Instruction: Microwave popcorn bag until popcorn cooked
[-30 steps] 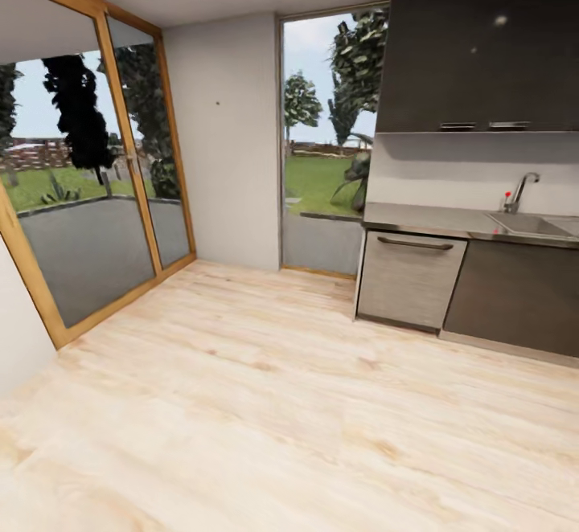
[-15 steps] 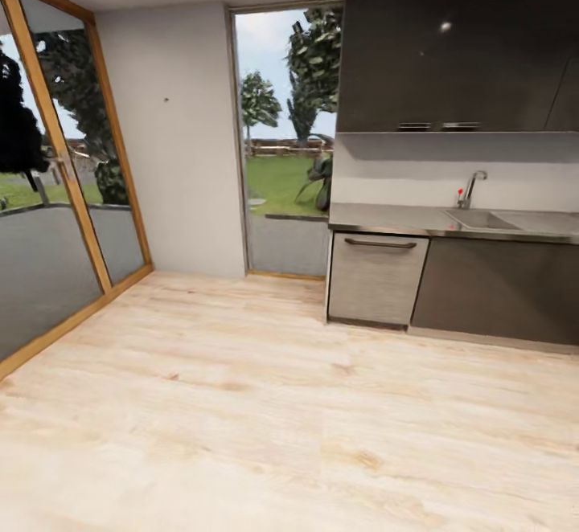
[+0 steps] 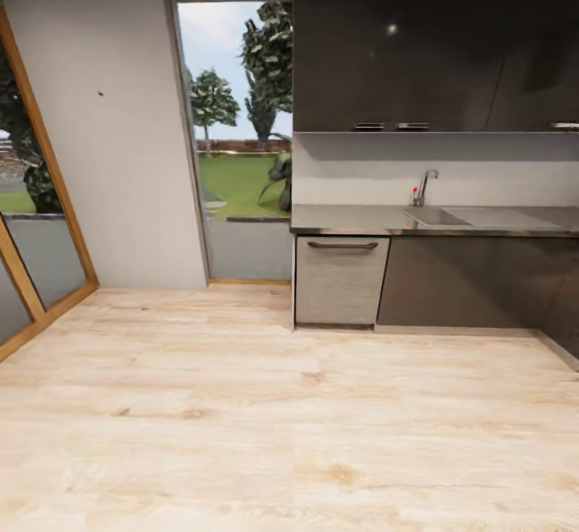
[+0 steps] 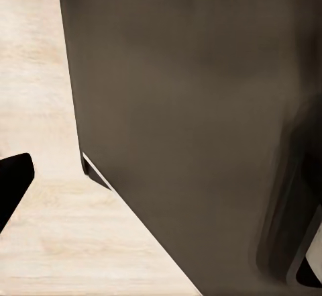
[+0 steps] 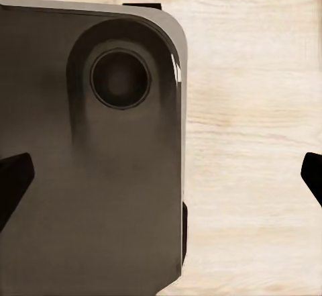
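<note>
You've got wide open wood floor (image 3: 241, 419) ahead. The countertop (image 3: 346, 218) run with its sink (image 3: 438, 216) and the dark wall cabinets (image 3: 418, 42) above block the right side.

The head view faces the countertop (image 3: 354, 218) from well back; both wrist views look down close over the wooden floor (image 5: 255, 141).
</note>
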Available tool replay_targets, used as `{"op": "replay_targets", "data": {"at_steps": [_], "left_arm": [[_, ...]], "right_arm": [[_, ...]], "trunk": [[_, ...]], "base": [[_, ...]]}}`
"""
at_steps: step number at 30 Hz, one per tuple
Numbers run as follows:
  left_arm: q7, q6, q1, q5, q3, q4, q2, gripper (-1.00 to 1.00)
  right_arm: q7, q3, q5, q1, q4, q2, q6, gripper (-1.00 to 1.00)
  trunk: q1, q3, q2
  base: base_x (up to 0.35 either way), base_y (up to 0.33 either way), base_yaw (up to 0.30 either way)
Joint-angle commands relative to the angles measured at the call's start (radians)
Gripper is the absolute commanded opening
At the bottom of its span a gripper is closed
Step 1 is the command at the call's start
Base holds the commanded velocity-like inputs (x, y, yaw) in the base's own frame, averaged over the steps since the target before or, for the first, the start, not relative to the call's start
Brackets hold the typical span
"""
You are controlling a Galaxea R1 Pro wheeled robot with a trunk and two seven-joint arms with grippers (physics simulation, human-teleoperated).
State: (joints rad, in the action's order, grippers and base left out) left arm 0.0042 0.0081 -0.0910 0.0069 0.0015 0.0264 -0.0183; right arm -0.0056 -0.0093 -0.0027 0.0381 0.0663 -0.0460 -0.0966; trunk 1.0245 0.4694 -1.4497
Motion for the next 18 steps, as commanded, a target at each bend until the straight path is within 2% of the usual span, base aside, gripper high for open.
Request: {"op": "replay_targets", "data": {"at_steps": [1,6,12,18], "left_arm": [[0.000,0.000,-0.001,0.001,0.000,0.003,0.000,1.00],[0.000,-0.003,-0.001,0.001,0.003,0.004,-0.001,1.00],[0.000,-0.013,-0.001,0.001,0.002,0.006,-0.003,1.00],[0.000,-0.014,-0.001,0.001,0.002,0.006,-0.002,1.00]], "right_arm": [[-0.001,-0.001,0.000,0.000,0.001,0.000,-0.002,1.00],[0.001,-0.003,0.000,0.000,0.002,0.000,-0.009,1.00],[0.001,-0.002,0.000,0.000,0.001,0.001,-0.107,1.00],[0.000,-0.001,0.000,0.000,0.000,0.002,-0.119,1.00]], "trunk": [[0.001,0.001,0.000],[0.001,0.001,0.000],[0.001,0.001,0.000],[0.001,0.001,0.000]], "base": [[0.167,0.000,-0.299],[0.049,0.000,-0.299],[0.003,0.000,-0.299],[0.000,0.000,-0.299]]}}
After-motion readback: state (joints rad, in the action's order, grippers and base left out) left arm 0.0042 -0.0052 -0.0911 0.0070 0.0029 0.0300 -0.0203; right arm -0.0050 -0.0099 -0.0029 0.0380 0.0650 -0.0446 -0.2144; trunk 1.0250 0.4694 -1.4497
